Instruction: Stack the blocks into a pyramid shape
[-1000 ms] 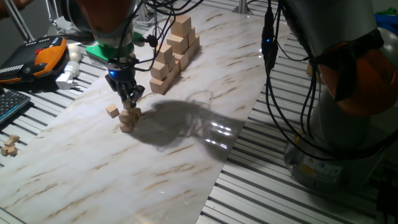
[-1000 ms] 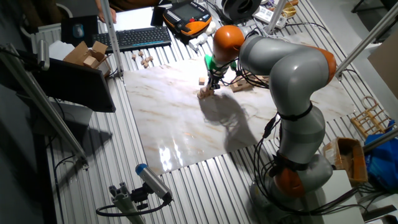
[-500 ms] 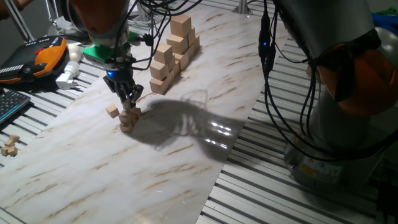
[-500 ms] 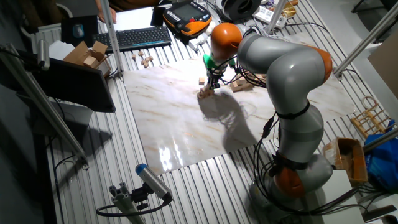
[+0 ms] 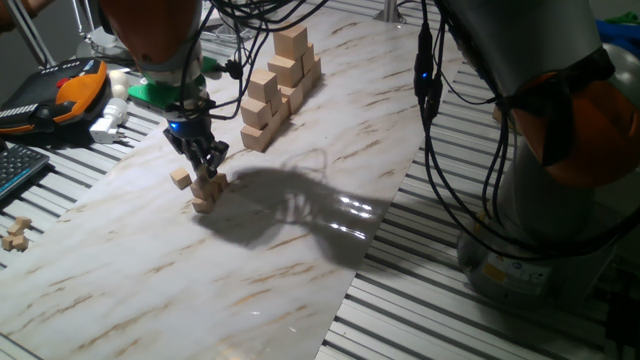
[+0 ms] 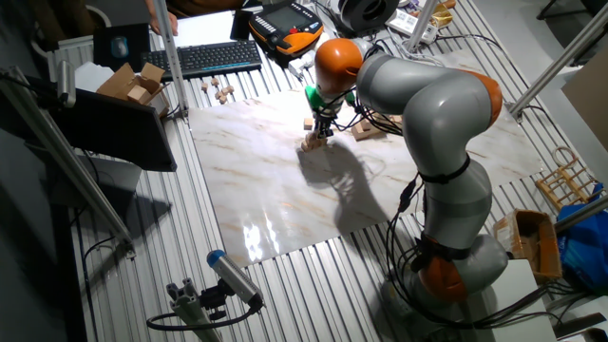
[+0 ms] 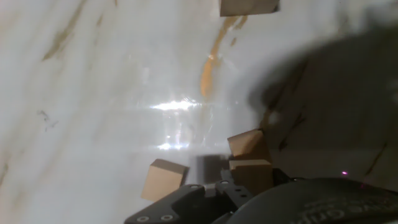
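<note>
Your gripper [image 5: 209, 160] hangs just above the small pile of blocks [image 5: 208, 189] on the marble board [image 5: 300, 250]; its fingers are partly apart; one loose block [image 5: 180, 178] sits just beside the pile.

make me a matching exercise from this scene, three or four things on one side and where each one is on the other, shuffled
Things:
1. gripper
2. lone small cube
3. staircase of larger cubes
4. keyboard

Places:
A. off the marble board, on the slatted table
B. far part of the board
C. just above the small cube pile
D. on the board beside that pile

Pairs: 1-C, 2-D, 3-B, 4-A
</note>
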`<state>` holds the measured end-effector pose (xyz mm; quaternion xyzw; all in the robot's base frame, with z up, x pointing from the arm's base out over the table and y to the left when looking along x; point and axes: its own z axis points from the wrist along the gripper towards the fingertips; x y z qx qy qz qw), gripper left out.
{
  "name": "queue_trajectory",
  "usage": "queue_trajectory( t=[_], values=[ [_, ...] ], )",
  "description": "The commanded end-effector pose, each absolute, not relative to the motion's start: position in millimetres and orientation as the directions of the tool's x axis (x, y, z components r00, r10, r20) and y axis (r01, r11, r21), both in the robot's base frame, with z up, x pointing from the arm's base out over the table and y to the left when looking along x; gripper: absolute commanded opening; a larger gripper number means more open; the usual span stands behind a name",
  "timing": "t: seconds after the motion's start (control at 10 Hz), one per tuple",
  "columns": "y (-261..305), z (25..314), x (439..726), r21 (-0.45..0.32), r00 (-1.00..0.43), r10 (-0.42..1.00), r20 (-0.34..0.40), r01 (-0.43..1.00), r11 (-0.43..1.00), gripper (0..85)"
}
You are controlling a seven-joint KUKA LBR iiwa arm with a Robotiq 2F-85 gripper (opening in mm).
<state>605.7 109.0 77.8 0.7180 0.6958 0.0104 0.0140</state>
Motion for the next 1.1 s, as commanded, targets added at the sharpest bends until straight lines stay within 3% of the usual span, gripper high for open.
queue_trajectory(
  t=[0.0,1.0],
  values=[
    [109.2,77.4,605.5,0.033,0.029,1.0,-0.005,0.999,-0.028,0.0],
    [107.5,67.4,599.5,0.01,-0.019,1.0,-0.005,1.0,0.019,0.0]
  ],
)
